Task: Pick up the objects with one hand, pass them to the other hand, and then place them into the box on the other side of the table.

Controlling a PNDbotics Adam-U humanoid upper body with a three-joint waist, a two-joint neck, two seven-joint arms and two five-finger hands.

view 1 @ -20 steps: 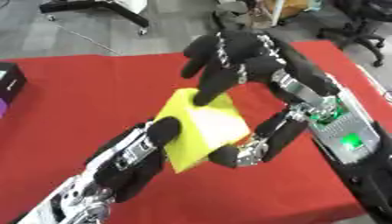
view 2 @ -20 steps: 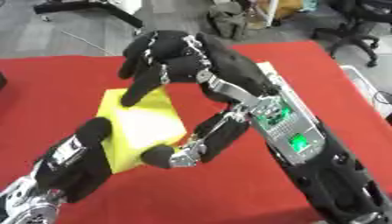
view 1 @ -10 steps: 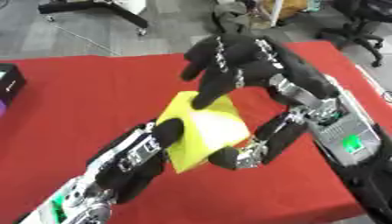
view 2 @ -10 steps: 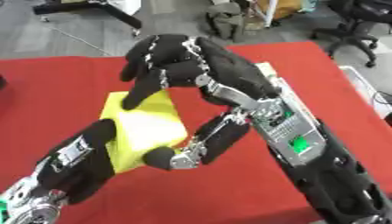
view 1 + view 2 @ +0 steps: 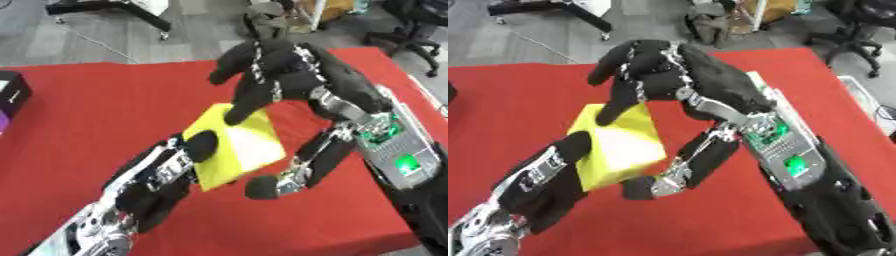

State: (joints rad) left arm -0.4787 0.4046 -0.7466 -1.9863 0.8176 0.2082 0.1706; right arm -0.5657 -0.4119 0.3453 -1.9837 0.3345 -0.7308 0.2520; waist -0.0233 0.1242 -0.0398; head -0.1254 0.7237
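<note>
**A:** Start at the left. What's there?

**B:** A dark box [image 5: 12,95] sits at the far left edge of the red worktop [image 5: 96,105], only partly in view. Next to the right, the left hand [image 5: 175,162] comes up from the lower left and carries the yellow block [image 5: 238,145] above the cloth, in the middle of the scene. Its fingers lie against the block's near-left side and seem to curl on it, though most of the contact is hidden behind the block.

**B:** Then the right hand [image 5: 654,75], entering from the right. Its fingers are spread and reach down over the block's top edge, one fingertip touching the upper face, while the thumb [image 5: 645,187] hangs apart below the block's lower right corner. It is letting go of the block.

**A:** How will the block handle?

**B:** I'd judge it light and fairly stiff: its faces look flat and its edges crisp, with no sag where it's held. The smooth faces may slip on the black fingers.

**A:** Where should the left hand hold it?

**B:** Across two opposite flat faces, clear of the right hand's fingers so they can let go cleanly.
</note>
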